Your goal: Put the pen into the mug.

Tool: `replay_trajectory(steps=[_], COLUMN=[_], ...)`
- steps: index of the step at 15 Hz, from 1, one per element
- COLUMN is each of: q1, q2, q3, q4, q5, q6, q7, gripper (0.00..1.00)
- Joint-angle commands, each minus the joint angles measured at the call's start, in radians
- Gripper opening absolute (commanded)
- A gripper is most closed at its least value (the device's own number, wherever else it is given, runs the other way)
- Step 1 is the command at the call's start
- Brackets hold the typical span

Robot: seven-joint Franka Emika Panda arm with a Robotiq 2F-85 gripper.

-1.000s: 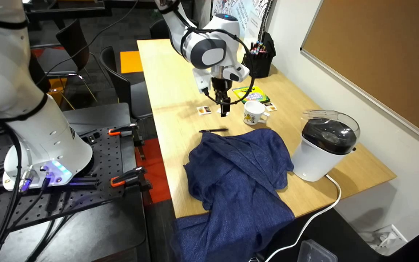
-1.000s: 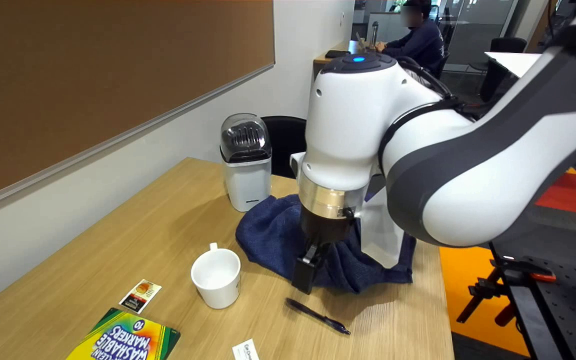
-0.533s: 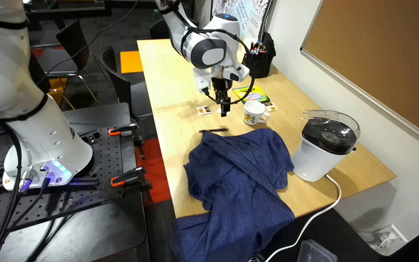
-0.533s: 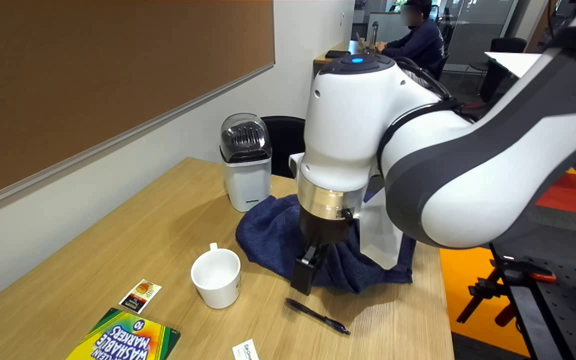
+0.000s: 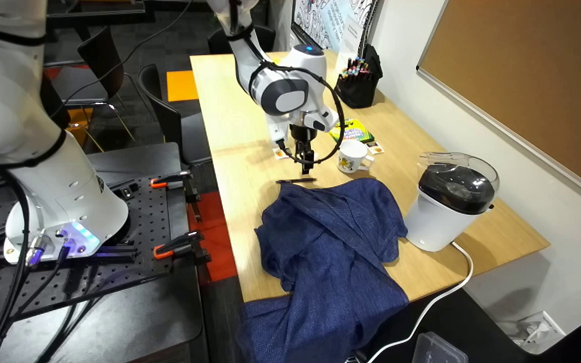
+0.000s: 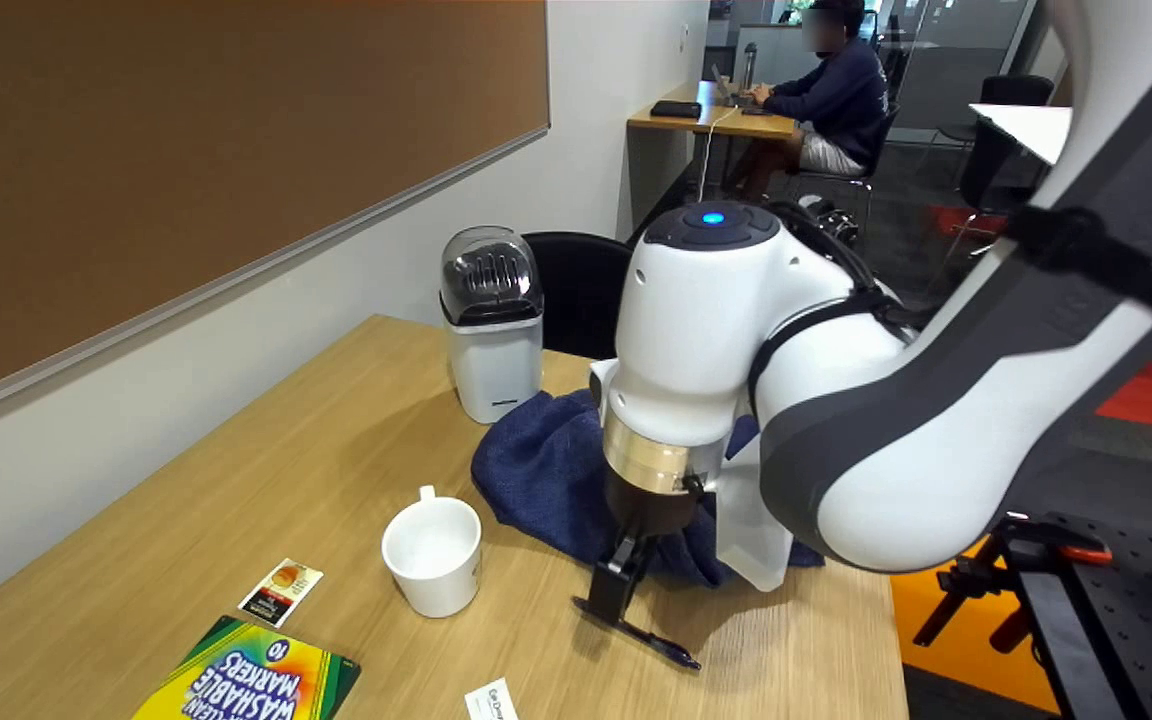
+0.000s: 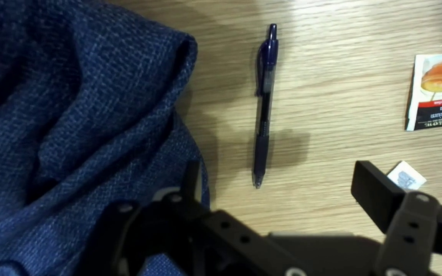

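"Where does the pen lie?"

"Flat on the worktop, its length running nearly up and down the wrist view. That puts it across the line from one side of the hand to the other, so I'd guess a squeeze would catch it round the barrel."

"Which way from the hand?"

"Mostly ahead in that view: only the writing end shows between the fingers, and the clip end reaches well beyond. It sits nearer the finger on the cloth side."

"Is the hand gripping anything?"

"No, it's released, with its fingers spread wide. In an exterior view one finger overlaps the pen, but I can't tell if they touch."

"So what's wanted?"

"My judgement: down, and maybe forward along the pen, then squeeze near its middle. I'd mind the cloth, since the finger on that side shows against its edge and might snag it."

"And the mug?"

"Upright, near the pen but apart from it, with nothing in it that I can see. Picking up seems the current step."
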Motion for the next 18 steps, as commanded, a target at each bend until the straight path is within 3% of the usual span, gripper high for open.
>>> replay_trajectory(steps=[1, 7, 10, 13, 14, 18], q1=[-0.015, -0.025, -0.030, -0.039, -0.043, -0.061], q2=[0.063, 0.129, 0.150, 0.169, 0.175, 0.194], q3=[0.014, 0.025, 0.032, 0.042, 0.045, 0.059], q4=[0.035, 0.109, 0.135, 0.153, 0.158, 0.171], q5=[0.061, 0.129, 0.143, 0.148, 0.150, 0.153], q6=[0.064, 0.034, 0.018, 0.002, -0.003, -0.016], q7=[-0.031, -0.030, -0.036, -0.044, -0.046, -0.058], gripper=[1.00, 0.98, 0.74, 0.63, 0.68, 0.65])
